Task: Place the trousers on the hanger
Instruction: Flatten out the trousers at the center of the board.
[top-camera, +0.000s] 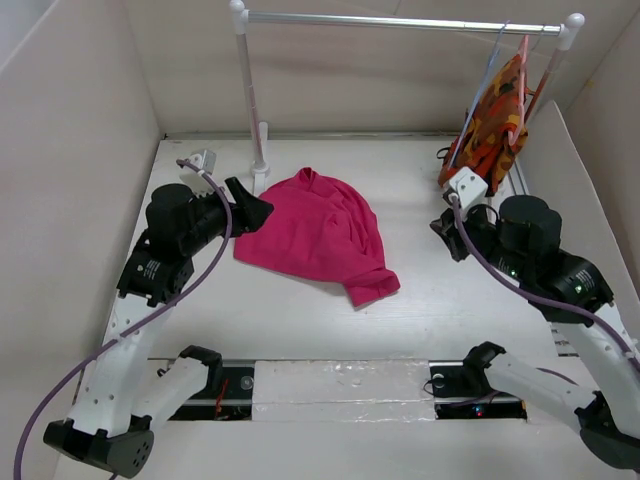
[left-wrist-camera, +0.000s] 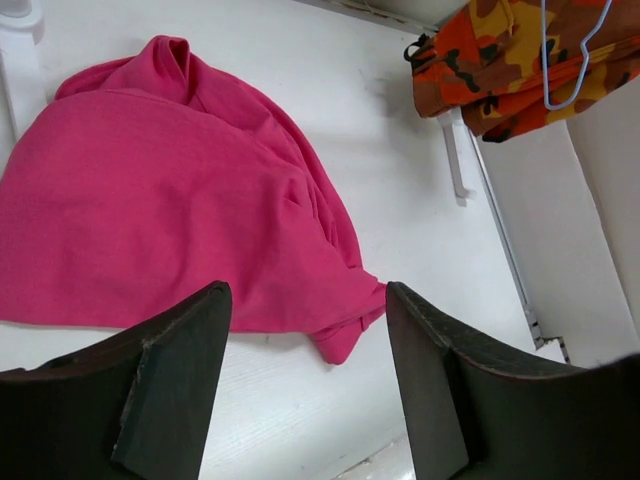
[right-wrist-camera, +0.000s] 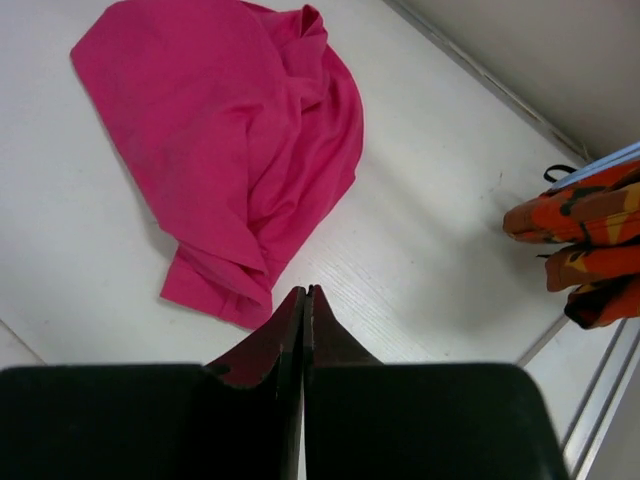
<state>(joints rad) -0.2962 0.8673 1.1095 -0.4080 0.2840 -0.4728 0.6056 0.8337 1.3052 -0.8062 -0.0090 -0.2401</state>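
The magenta-pink trousers (top-camera: 315, 235) lie in a crumpled heap on the white table, also seen in the left wrist view (left-wrist-camera: 170, 200) and the right wrist view (right-wrist-camera: 220, 140). The thin pale blue hanger (top-camera: 483, 85) hangs from the rail at the back right, against a patterned garment; part of its wire (left-wrist-camera: 560, 95) shows in the left wrist view. My left gripper (top-camera: 255, 210) hovers at the heap's left edge, open (left-wrist-camera: 306, 290), with nothing between its fingers. My right gripper (top-camera: 445, 230) is to the right of the heap, shut and empty (right-wrist-camera: 305, 292).
An orange, red and yellow patterned garment (top-camera: 495, 125) hangs on a salmon-pink hanger (top-camera: 524, 60) from the clothes rail (top-camera: 400, 20). The rail's left post (top-camera: 250, 100) stands just behind the heap. Beige walls enclose the table on the left, back and right.
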